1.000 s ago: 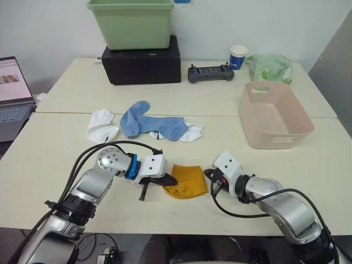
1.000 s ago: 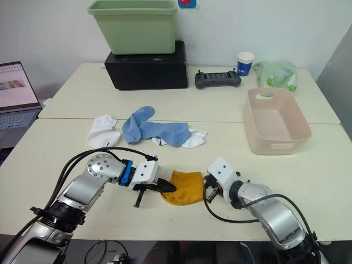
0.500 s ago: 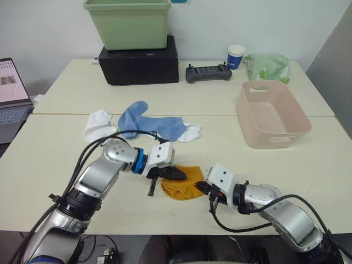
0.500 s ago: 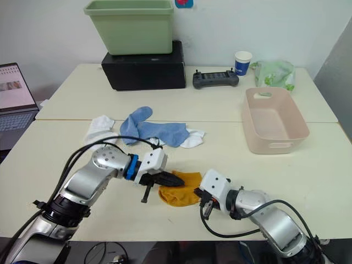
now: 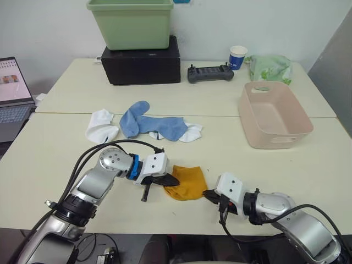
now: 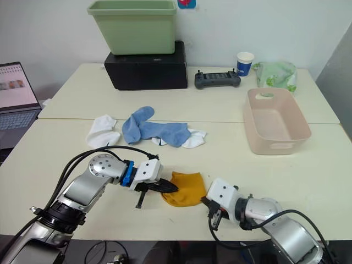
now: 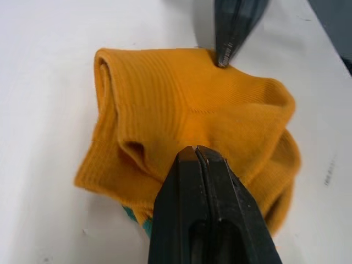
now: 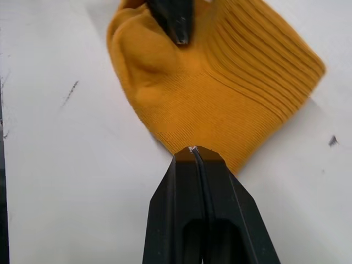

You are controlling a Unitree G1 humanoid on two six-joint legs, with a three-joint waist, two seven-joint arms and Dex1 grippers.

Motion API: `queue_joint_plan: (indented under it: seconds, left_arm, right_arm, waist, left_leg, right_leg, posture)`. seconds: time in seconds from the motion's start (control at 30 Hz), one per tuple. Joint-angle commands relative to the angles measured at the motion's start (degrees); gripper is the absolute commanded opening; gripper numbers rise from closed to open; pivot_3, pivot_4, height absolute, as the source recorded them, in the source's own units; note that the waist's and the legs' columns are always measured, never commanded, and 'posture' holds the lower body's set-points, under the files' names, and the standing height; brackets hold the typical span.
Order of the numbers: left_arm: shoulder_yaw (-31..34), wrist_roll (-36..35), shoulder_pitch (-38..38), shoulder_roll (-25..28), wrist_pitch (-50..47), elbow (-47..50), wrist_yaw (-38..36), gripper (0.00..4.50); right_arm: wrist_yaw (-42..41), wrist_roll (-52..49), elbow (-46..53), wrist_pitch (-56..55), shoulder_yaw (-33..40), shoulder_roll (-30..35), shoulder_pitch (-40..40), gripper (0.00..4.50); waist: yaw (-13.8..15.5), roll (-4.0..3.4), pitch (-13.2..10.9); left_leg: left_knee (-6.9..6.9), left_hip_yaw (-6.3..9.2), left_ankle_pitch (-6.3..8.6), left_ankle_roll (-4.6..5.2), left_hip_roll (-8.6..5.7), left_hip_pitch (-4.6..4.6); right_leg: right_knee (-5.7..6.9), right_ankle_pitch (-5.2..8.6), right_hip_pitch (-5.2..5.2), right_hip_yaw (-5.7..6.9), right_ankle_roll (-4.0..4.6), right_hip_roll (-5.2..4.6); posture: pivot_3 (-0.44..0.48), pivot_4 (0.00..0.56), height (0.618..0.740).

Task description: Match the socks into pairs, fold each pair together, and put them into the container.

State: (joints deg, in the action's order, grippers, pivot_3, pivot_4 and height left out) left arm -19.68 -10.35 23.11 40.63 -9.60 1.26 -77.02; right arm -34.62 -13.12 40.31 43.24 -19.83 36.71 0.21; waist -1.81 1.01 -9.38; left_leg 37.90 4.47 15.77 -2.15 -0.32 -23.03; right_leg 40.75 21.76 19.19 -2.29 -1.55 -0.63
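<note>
The mustard-orange socks (image 5: 187, 182) lie bunched together on the near edge of the bench (image 5: 66, 143), between our two grippers. Our left gripper (image 5: 168, 180) has its jaws closed, tips pressed onto the bundle's left side. Our right gripper (image 5: 210, 194) also has closed jaws, empty, tips at the bundle's right edge. Further back lie two light blue socks (image 5: 148, 122) and the white socks (image 5: 101, 125) in a loose heap. The pink container (image 5: 273, 114) stands well apart, to the right.

Two cream rectangular tabletops (image 5: 55, 143) butted edge to edge; plain white wall (image 5: 49, 27) behind; even lighting.
</note>
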Motion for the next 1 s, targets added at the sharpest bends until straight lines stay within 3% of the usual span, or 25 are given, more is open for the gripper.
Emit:
queue_joint_plan:
  seconds: [0.03,0.27,0.37,0.53,0.7,1.0]
  left_arm:
    - [0.2,1.1,-0.9,0.2,1.6,-0.3,0.6,0.00]
    - [-1.4,4.7,-2.4,0.1,6.5,-5.3,1.5,0.00]
    - [-1.3,4.5,-3.8,0.7,6.7,-4.3,1.6,0.00]
    - [-1.1,4.4,-4.9,0.4,6.0,-2.9,2.5,0.00]
    - [-1.1,4.5,-5.2,0.1,5.7,-2.4,3.6,0.00]
    - [-1.0,4.6,-5.1,0.1,6.2,-2.9,4.0,0.00]
  right_arm:
    - [0.7,-2.8,3.6,1.9,4.3,-0.7,0.6,0.03]
    - [4.4,-11.7,5.2,16.4,12.9,-6.5,-2.5,0.03]
    - [5.9,-16.6,4.2,25.8,16.0,-10.2,-5.1,0.89]
    - [8.0,-21.6,0.3,37.7,19.6,-16.6,-8.8,2.70]
    - [9.9,-22.1,-4.3,42.7,19.5,-20.4,-12.2,4.45]
    - [12.9,-22.3,-12.2,45.8,17.7,-29.1,-17.0,4.48]
  waist:
    - [0.0,0.01,0.0]
    - [-0.1,-0.01,0.0]
    - [0.0,-0.05,0.0]
    - [-0.1,-0.07,0.0]
    - [-0.1,-0.11,0.1]
    - [-0.6,-0.22,0.2]
  left_leg:
    - [0.00,0.01,0.00,0.00,0.00,-0.01]
    - [-0.01,0.00,0.00,0.00,0.00,0.05]
    - [-0.02,0.00,0.00,0.00,0.01,0.08]
    - [-0.04,0.00,0.00,0.01,0.01,0.10]
    - [-0.04,-0.01,0.01,0.01,0.00,0.11]
    - [-0.06,0.01,0.01,0.02,0.01,0.19]
  right_leg:
    - [0.00,0.00,0.00,0.01,0.00,0.00]
    - [0.03,0.00,-0.03,-0.01,0.00,0.01]
    - [0.04,0.00,-0.05,-0.02,0.00,0.00]
    - [0.04,0.00,-0.05,-0.03,0.00,0.01]
    - [0.04,0.00,-0.04,-0.03,0.00,0.00]
    - [0.10,0.00,-0.06,-0.04,0.00,0.02]
  posture:
    - [0.000,0.150,0.725]
    - [0.000,0.150,0.725]
    - [0.000,0.150,0.725]
    - [0.000,0.150,0.725]
    - [0.000,0.150,0.725]
    - [0.000,0.150,0.725]
